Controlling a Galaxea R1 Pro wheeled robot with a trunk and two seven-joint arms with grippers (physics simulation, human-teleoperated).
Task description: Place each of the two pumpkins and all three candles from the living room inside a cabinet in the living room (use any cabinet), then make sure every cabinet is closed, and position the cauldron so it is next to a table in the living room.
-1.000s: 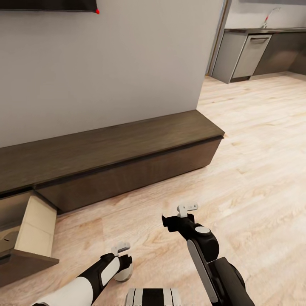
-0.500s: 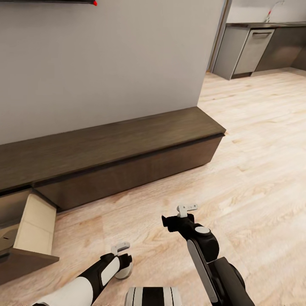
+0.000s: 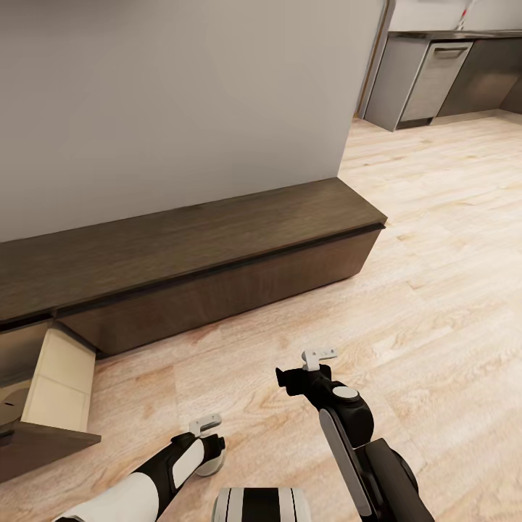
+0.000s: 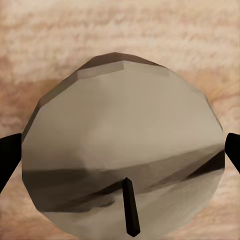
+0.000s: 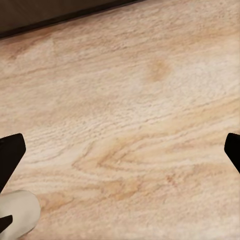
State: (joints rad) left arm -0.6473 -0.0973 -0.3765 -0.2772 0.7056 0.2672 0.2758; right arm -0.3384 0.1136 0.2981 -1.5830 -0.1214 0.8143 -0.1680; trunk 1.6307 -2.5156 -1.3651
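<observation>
One candle [image 4: 122, 150], seen from above with its dark wick, sits clamped between the fingers of the left gripper [image 3: 208, 444] at the lower left of the head view, above the wood floor [image 3: 435, 239]. The right gripper [image 3: 319, 357], at lower centre, carries nothing; its jaws stand wide apart, one dark fingertip at each side edge of the right wrist view. The long dark-brown cabinet [image 3: 217, 254] crosses the middle of the frame against a grey wall [image 3: 181, 94]. Its drawer [image 3: 61, 377] at the left edge is pulled out, showing pale wood sides. Grey kitchen units [image 3: 435, 69] occupy the upper right.
</observation>
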